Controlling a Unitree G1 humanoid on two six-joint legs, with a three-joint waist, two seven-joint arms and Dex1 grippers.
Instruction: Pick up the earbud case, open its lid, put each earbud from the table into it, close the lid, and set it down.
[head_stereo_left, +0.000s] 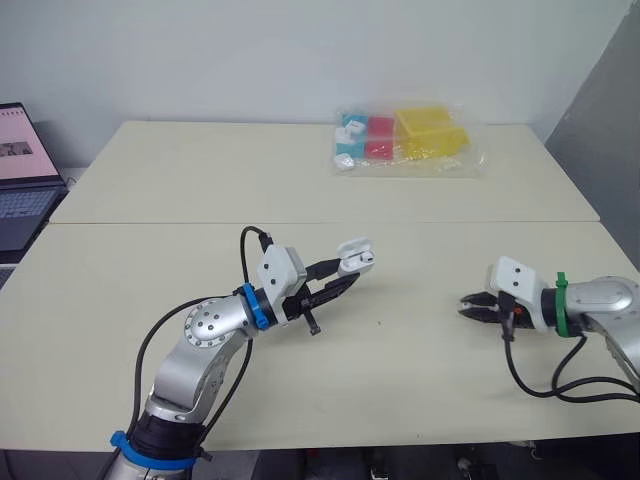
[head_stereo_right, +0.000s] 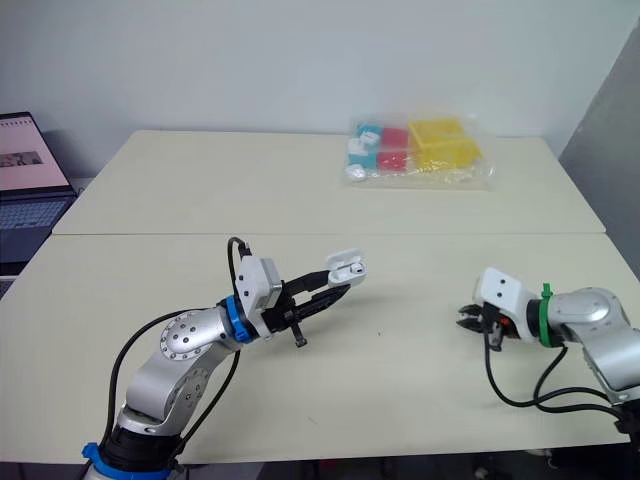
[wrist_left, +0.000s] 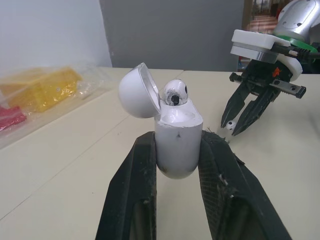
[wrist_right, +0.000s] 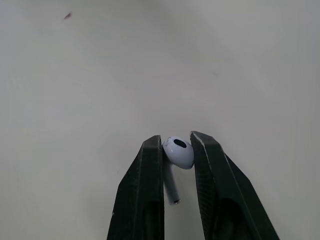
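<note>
My left arm (head_stereo_left: 205, 330) bends at the elbow and reaches forward, wrist raised. My left pincer (head_stereo_left: 347, 272) tilts upward and toward my right side. Its two black fingers (wrist_left: 135, 200) press on either side of the earbud case (wrist_left: 177, 137), which stands upright between their tips. My right arm (head_stereo_left: 600, 300) comes in low. My right pincer (head_stereo_left: 466, 306) faces the left one, well apart from it, tips angled down and pinching an earbud (wrist_right: 179, 151).
</note>
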